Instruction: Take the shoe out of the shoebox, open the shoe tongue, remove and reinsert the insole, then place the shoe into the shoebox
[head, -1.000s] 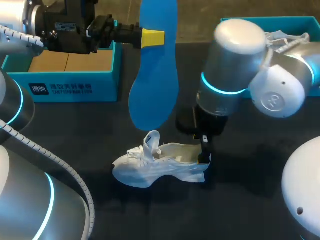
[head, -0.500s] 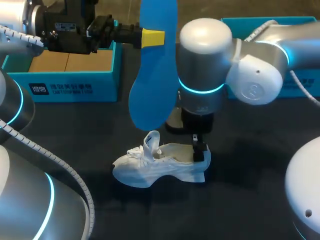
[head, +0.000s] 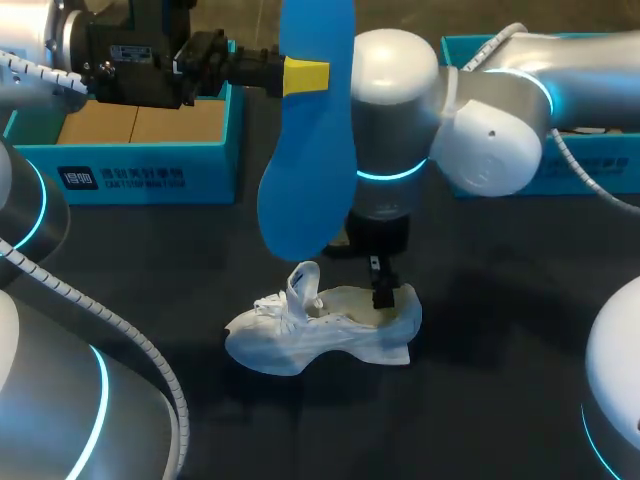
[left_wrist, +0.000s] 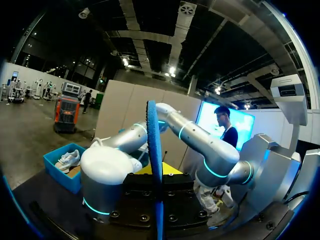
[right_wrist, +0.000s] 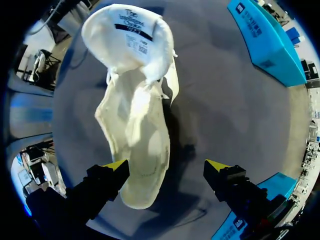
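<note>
A white shoe (head: 320, 330) stands on its sole on the dark table, tongue (head: 303, 280) pulled up. In the right wrist view the shoe (right_wrist: 135, 120) stretches ahead of my right gripper (right_wrist: 166, 165). That gripper is open, with the heel inside its span and close to one finger (right_wrist: 107, 177). In the head view my right gripper (head: 383, 292) hangs straight down over the heel opening. My left gripper (head: 300, 75) is high at the back, shut on the top of a blue insole (head: 310, 160), which hangs above the shoe. The left wrist view shows the insole (left_wrist: 153, 150) edge-on.
A blue shoebox (head: 150, 165) with a brown inside stands at the back left, under my left arm. A second blue box (head: 470, 45) stands at the back right, mostly behind my right arm; it (left_wrist: 50, 167) holds another shoe.
My right arm has swung left, bringing its open gripper from outside the heel to over the heel opening. The left arm and the insole have stayed put.
</note>
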